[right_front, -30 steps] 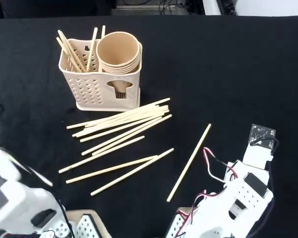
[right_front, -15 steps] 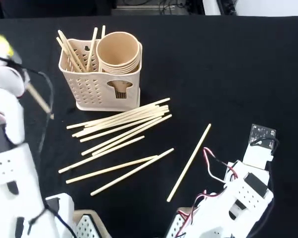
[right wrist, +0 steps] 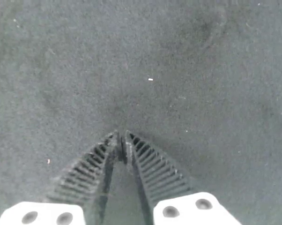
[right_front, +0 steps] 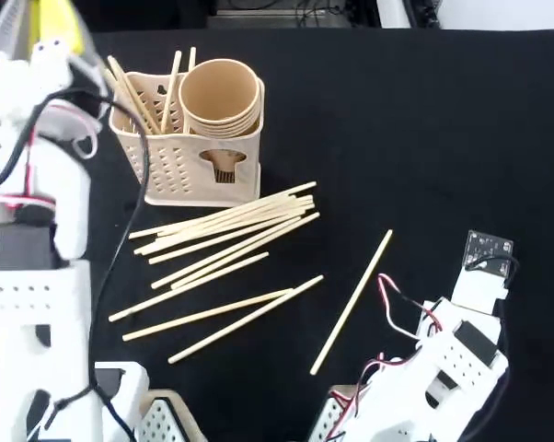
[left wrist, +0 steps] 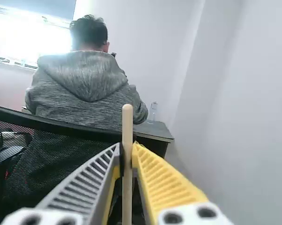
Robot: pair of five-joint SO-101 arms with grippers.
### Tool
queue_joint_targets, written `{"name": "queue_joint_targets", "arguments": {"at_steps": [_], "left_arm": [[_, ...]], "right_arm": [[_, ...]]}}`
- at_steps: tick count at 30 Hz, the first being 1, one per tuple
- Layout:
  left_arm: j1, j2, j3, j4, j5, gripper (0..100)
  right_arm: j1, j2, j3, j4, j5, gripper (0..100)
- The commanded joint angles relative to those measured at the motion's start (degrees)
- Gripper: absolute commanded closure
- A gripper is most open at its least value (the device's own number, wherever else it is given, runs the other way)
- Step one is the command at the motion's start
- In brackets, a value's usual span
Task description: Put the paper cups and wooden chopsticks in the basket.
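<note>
A beige perforated basket (right_front: 167, 166) stands at the table's back left, holding stacked paper cups (right_front: 220, 92) and a few wooden chopsticks (right_front: 130, 97). Several loose chopsticks (right_front: 226, 235) lie fanned out on the black cloth in front of it, and one single chopstick (right_front: 352, 301) lies further right. My left arm (right_front: 33, 212) rises at the left, its yellow-jawed end level with the basket's left side. In the left wrist view my left gripper (left wrist: 126, 149) is shut on a chopstick (left wrist: 127, 122) that points up into the room. My right gripper (right wrist: 121, 137) is shut on nothing, just above bare cloth.
The black cloth (right_front: 424, 129) covers the whole table, with free room on its right half. My right arm (right_front: 452, 359) is folded at the front right corner. A person seated in a chair (left wrist: 80, 84) is in the room behind.
My left arm has swung up from the front left corner to the basket's left side, carrying the chopstick. The right arm and the loose chopsticks have not moved.
</note>
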Motion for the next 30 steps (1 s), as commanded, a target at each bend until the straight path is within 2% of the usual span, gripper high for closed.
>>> {"name": "queue_joint_targets", "arguments": {"at_steps": [1, 7, 18, 22, 24, 26, 30], "left_arm": [[0.9, 3.3, -3.8, -1.3, 0.0, 97], [0.4, 13.6, -4.0, -8.2, -0.3, 97], [0.6, 17.1, 4.6, -6.2, -0.4, 95], [0.8, 14.2, 3.6, 7.6, -0.4, 83], [1.4, 12.0, 2.0, 14.6, -0.9, 81], [2.7, 9.9, -1.2, 22.4, -4.5, 82], [7.3, 8.9, -11.4, 43.6, -14.1, 82]], "right_arm": [[-0.7, -0.8, -0.3, -1.0, 0.6, 98.4], [-0.7, -0.8, -0.4, -1.0, 0.6, 98.4], [-0.7, -0.8, -0.4, -1.0, 0.6, 98.4], [-0.7, -0.8, -0.4, -1.0, 0.6, 98.4], [-0.7, -0.8, -0.4, -1.0, 0.6, 98.4], [-0.7, -0.8, -0.4, -1.0, 0.6, 98.4], [-0.7, -0.8, -0.4, -1.0, 0.6, 98.4]]}}
